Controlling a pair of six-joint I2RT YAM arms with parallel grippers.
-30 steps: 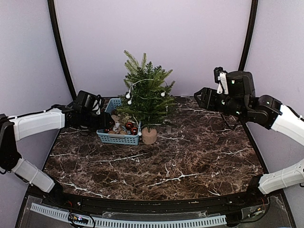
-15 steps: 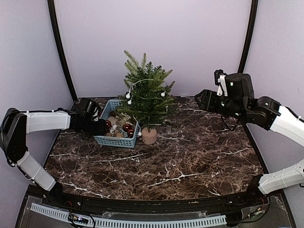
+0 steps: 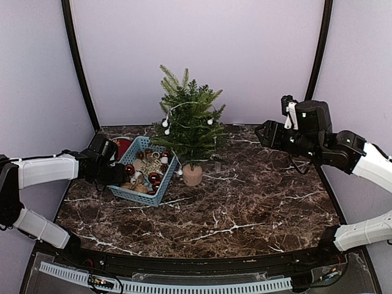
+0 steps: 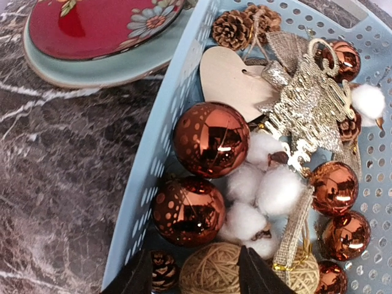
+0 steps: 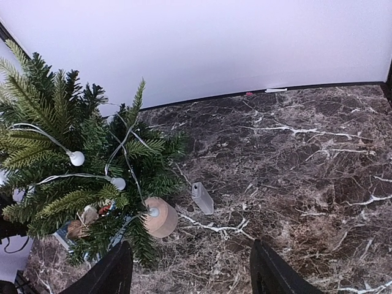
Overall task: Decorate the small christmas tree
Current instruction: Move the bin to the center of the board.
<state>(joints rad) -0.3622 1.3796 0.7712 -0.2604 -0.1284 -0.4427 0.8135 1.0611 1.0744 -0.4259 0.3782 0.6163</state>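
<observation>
The blue basket (image 3: 138,196) has slid toward the left edge of the worktop and a bit toward the near edge. It has turned too, so it sits slanted now. The left claw (image 3: 119,174) has pulled back that way with it. A red dish (image 3: 122,146) now shows near the far left corner. The right claw (image 3: 260,131) has moved a little toward the right edge.

White-shelled arms (image 3: 46,170), black joints and wrists, dark pointed jaws
</observation>
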